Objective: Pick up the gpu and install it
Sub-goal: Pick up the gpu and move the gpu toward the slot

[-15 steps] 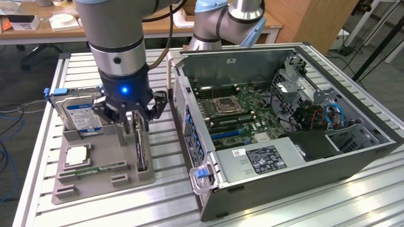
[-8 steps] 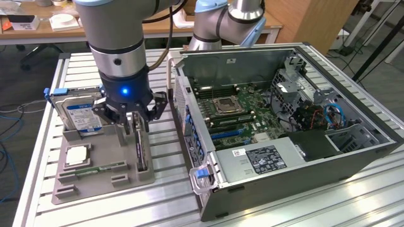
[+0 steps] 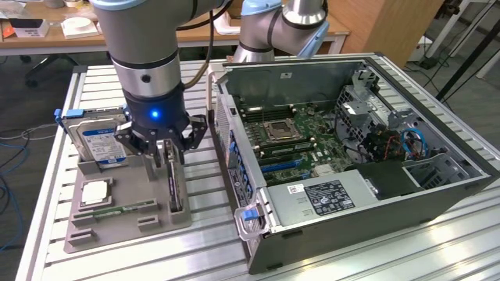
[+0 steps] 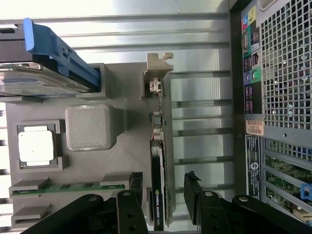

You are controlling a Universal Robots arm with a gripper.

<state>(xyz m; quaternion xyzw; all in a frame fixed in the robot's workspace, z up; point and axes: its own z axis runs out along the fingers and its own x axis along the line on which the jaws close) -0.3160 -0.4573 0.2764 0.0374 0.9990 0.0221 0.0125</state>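
The gpu [image 3: 175, 186] is a thin dark card standing on its long edge in a slot of the grey holder [image 3: 133, 225] on the table, at the exterior view's left of the computer case. Its silvery bracket [image 4: 159, 83] is at the end away from my fingers. My gripper [image 3: 166, 153] is lowered over the card's near end and is open. In the wrist view the gripper [image 4: 164, 184] straddles the gpu [image 4: 160, 165], one black finger [image 4: 135, 187] on each side with a small gap to the card.
The holder also carries a hard drive with a blue label [image 3: 98, 139], a CPU [image 3: 95, 192] and a green memory stick [image 3: 125, 208]. The open computer case [image 3: 437, 193] lies at the exterior view's right, motherboard [image 3: 293, 137] exposed. A second arm's base [image 3: 266, 29] stands behind.
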